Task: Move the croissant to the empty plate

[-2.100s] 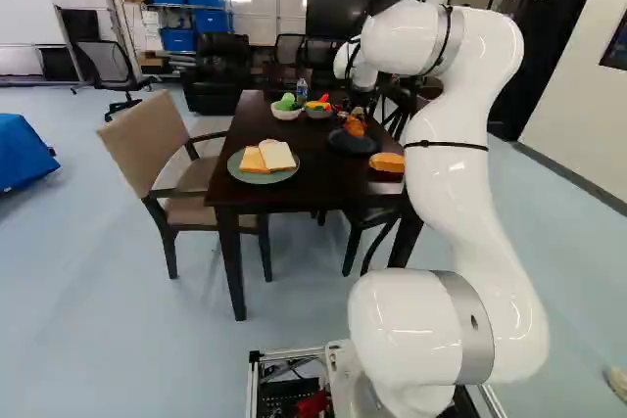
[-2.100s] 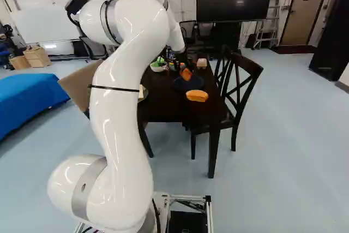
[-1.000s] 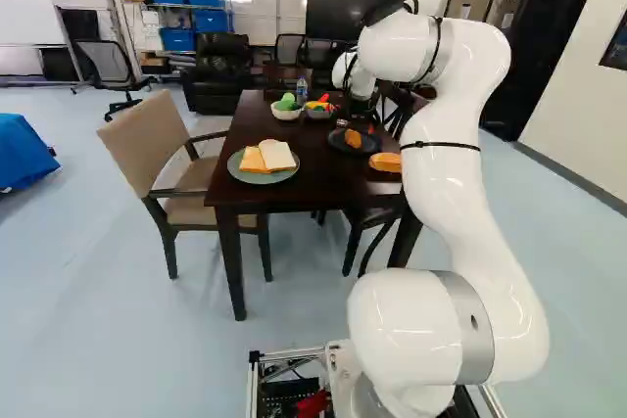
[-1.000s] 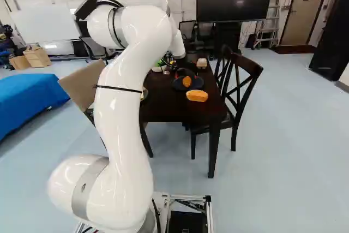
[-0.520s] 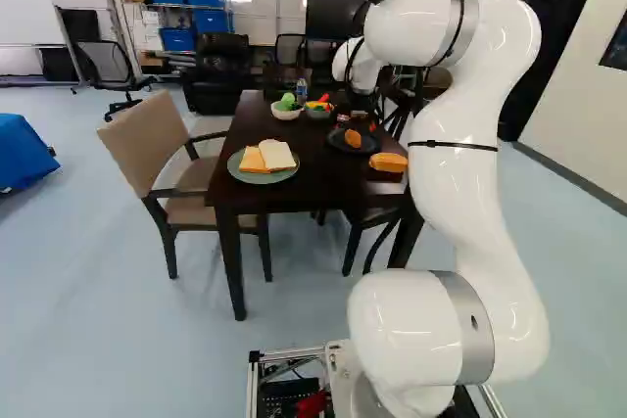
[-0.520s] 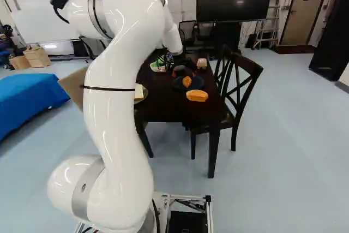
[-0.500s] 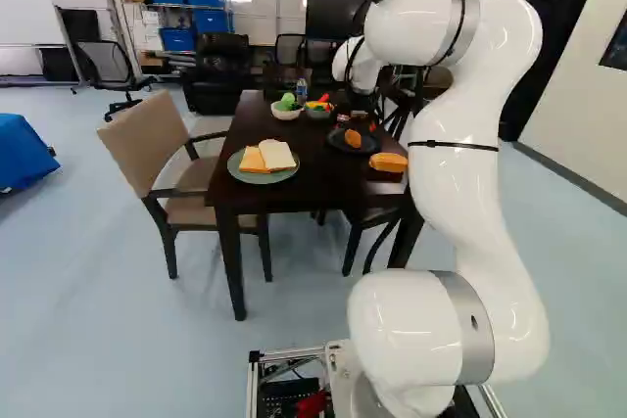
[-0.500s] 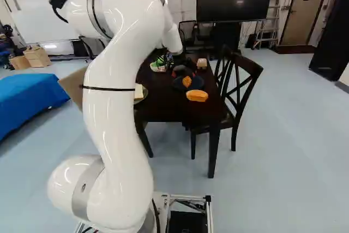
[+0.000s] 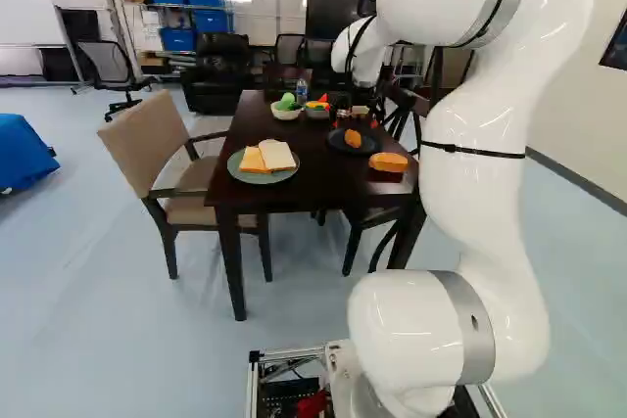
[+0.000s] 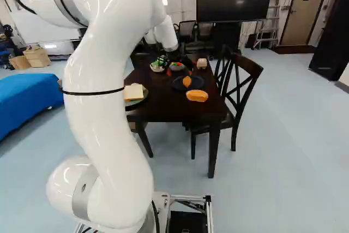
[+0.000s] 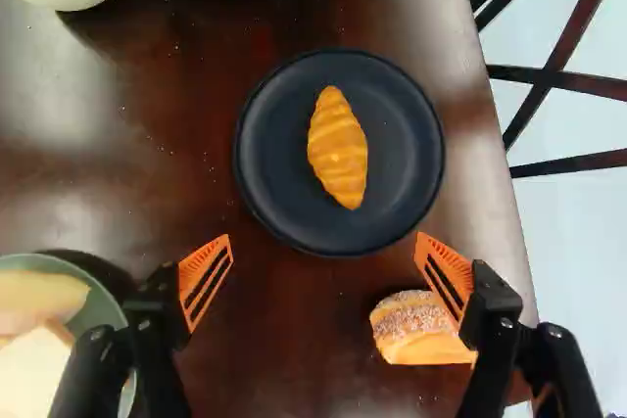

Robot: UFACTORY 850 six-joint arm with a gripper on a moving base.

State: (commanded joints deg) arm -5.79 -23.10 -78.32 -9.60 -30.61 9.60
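on the dark plate (image 11: 269,159), near its middle, lies the croissant (image 11: 338,149), with its full length inside the rim. the gripper (image 11: 323,238) is open and carries nothing: its two fingers stand wide apart, with bare table (image 11: 294,359) showing between them. the placement appears complete; the step in hand is judged to be a clean withdrawal.

procedure: keep the fingers spread, and do not command a close while they are near the plate. swing the arm (image 9: 475,183) aside only while the fingertips stand above everything on the table.

caution: one finger overlaps the sugared roll (image 11: 416,325) in the wrist view; there is no contact. a sideways start would pass well above that roll. the other finger is well above the green plate (image 11: 110,312) of bread slices (image 11: 34,364), so drift to that side would clear it too. forward travel would pass well above the dark plate. do not regrip the croissant; its present position needs no correction.
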